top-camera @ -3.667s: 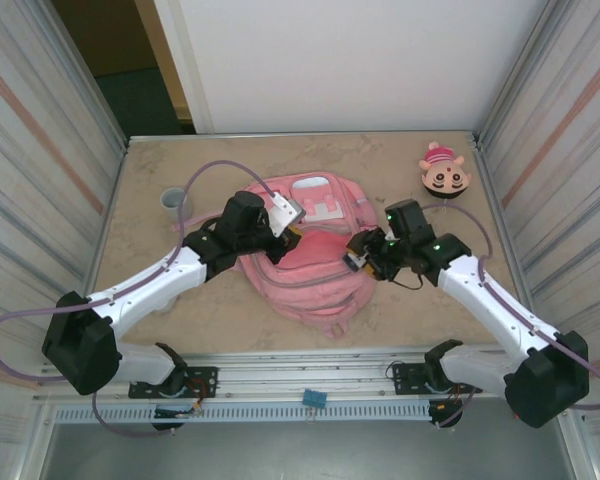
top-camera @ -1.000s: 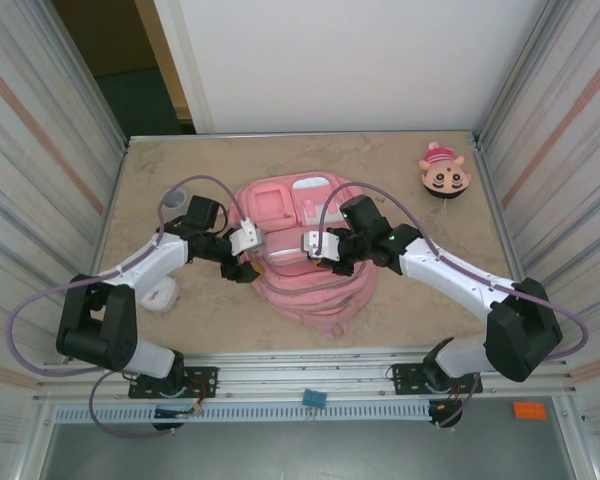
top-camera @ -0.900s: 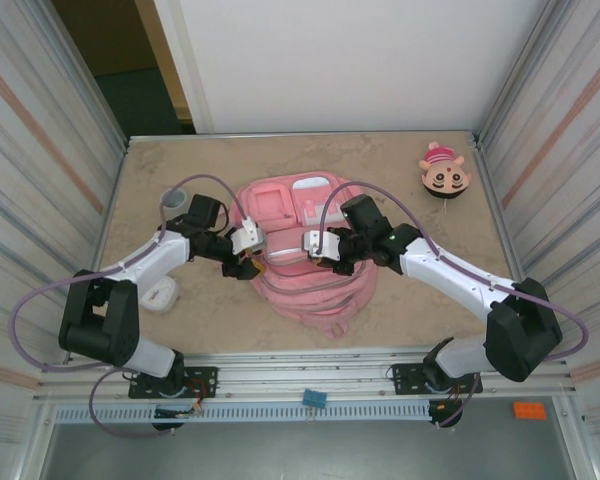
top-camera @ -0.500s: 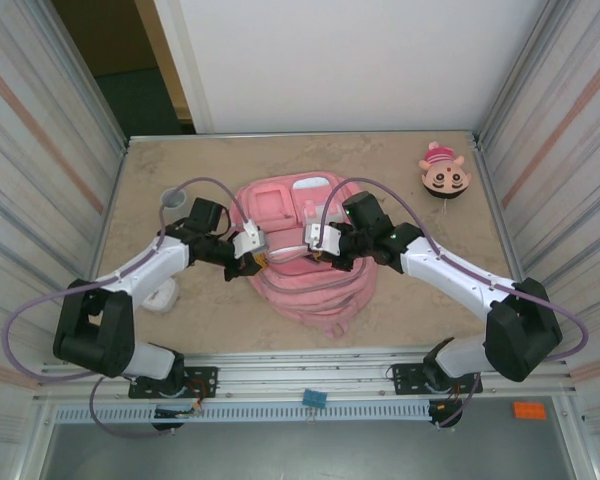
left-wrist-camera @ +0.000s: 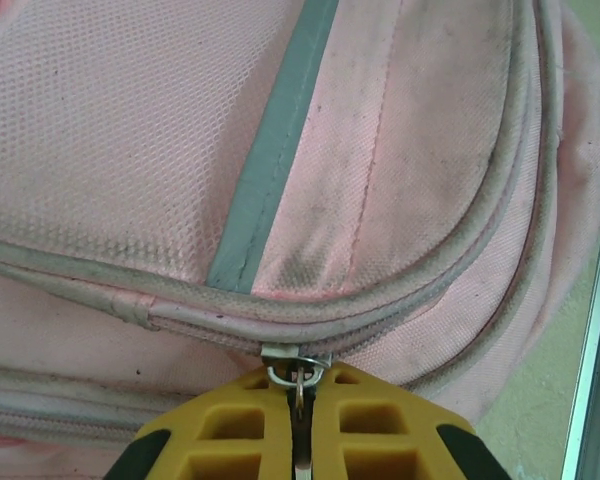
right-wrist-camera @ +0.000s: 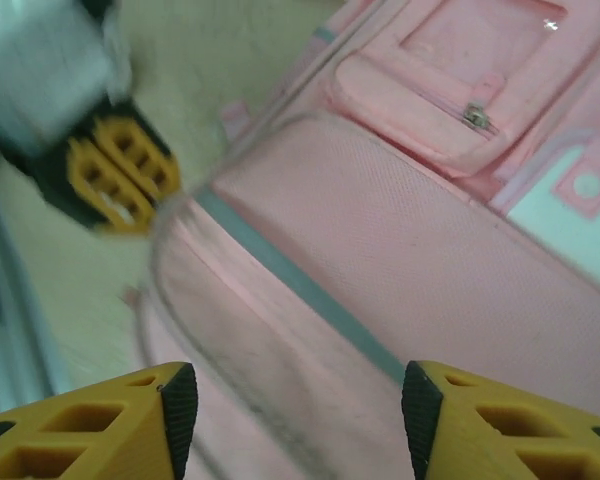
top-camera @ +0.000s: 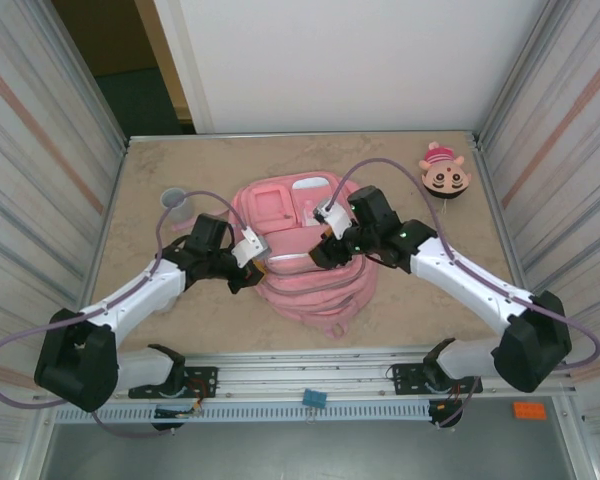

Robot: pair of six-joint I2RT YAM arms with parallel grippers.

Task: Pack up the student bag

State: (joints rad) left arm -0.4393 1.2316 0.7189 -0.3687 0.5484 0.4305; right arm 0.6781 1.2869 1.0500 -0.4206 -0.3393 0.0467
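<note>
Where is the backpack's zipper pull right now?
In the left wrist view, the zipper pull is pinched in the left gripper, on the curved zip of the student bag, just below its grey stripe.

— Left arm (top-camera: 140,290): white shell along the long links, black housings at the joints, bulky black block at the shoulder. Same on the right arm (top-camera: 460,275)?
— Same, plus small green lights (top-camera: 402,236) near the wrist. Looped with a thin lilac cable (top-camera: 380,161) on each side.
— And the left gripper (left-wrist-camera: 298,385)?
— Fitted with yellow plastic fingers (left-wrist-camera: 380,430), two to a gripper, moulded with square pockets, black-edged. Likewise on the right gripper (right-wrist-camera: 292,400). Pale grey camera block (top-camera: 330,214) at each wrist.
</note>
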